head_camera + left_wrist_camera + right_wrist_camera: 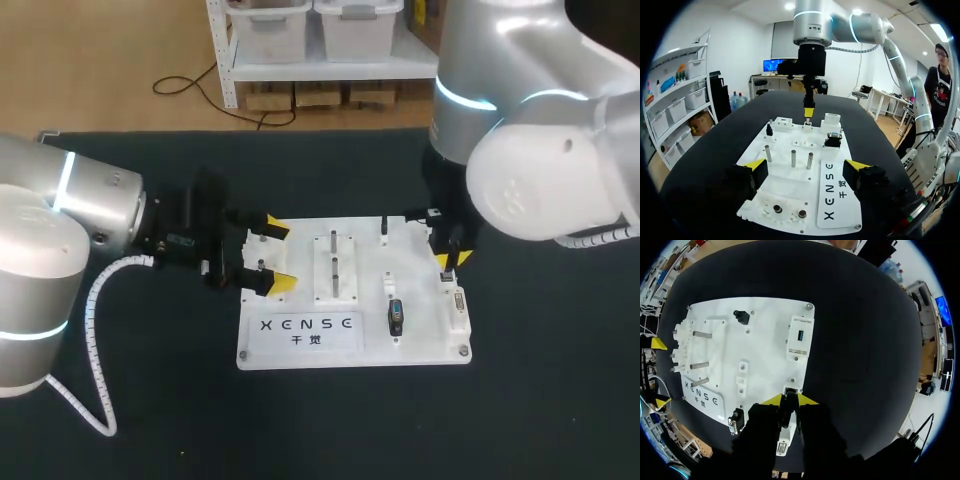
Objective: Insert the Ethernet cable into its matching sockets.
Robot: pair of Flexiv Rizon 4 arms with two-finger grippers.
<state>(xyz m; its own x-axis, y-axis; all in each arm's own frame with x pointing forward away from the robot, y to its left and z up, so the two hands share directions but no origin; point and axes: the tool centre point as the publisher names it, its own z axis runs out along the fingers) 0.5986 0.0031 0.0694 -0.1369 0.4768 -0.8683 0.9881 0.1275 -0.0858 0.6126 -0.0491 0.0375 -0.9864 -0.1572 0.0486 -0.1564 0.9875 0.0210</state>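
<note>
Where right end effector (790,401) pinches Ethernet plug (788,406), fingers (771,400) near-closed

Printed lettering (305,325) on white board (430,345)

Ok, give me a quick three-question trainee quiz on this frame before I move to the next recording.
1. True or false: the left claw is shut on one of the metal pegs.
2. Which one grips the dark plug? A) left claw B) right claw C) neither
3. Fill in: ___ upright metal pegs stand on the white board.

Key: 1 false, it is open at the board's edge; 2 B; 3 three.
</note>
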